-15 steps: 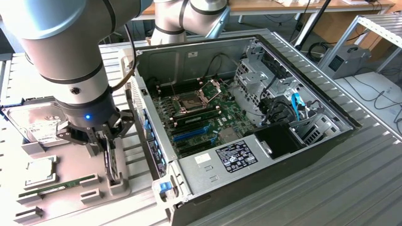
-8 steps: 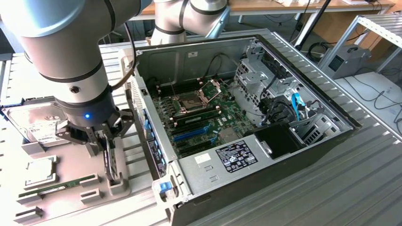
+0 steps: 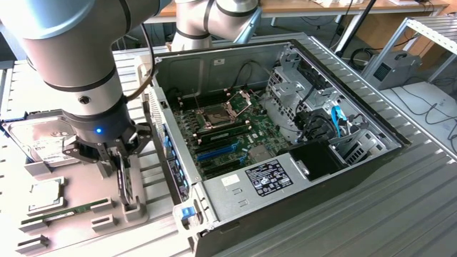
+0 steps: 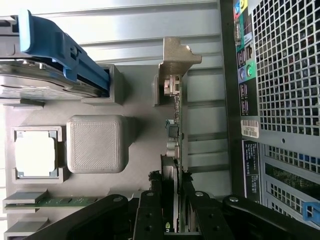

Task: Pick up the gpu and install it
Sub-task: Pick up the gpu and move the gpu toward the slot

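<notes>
The gpu (image 4: 175, 135) stands on edge in a grey holder (image 3: 132, 211) on the parts tray, left of the open computer case (image 3: 371, 176) in the exterior view. In the wrist view I see its thin green edge and its silver end bracket (image 4: 176, 57) at the far end. My gripper (image 4: 172, 212) has come down over the near end of the card. One black finger (image 4: 149, 210) lies against each face, so the gripper looks shut on the gpu. In the exterior view the gripper (image 3: 123, 168) hangs straight down over the gpu (image 3: 127, 184), which still sits in the holder.
The case lies on its side with the motherboard (image 3: 228, 128) and blue card slots (image 3: 214, 152) exposed. The tray also holds a hard drive (image 3: 43, 142), a CPU (image 3: 44, 194) and a RAM stick (image 3: 68, 210). The case's perforated rear panel (image 4: 285, 90) is close beside the gpu.
</notes>
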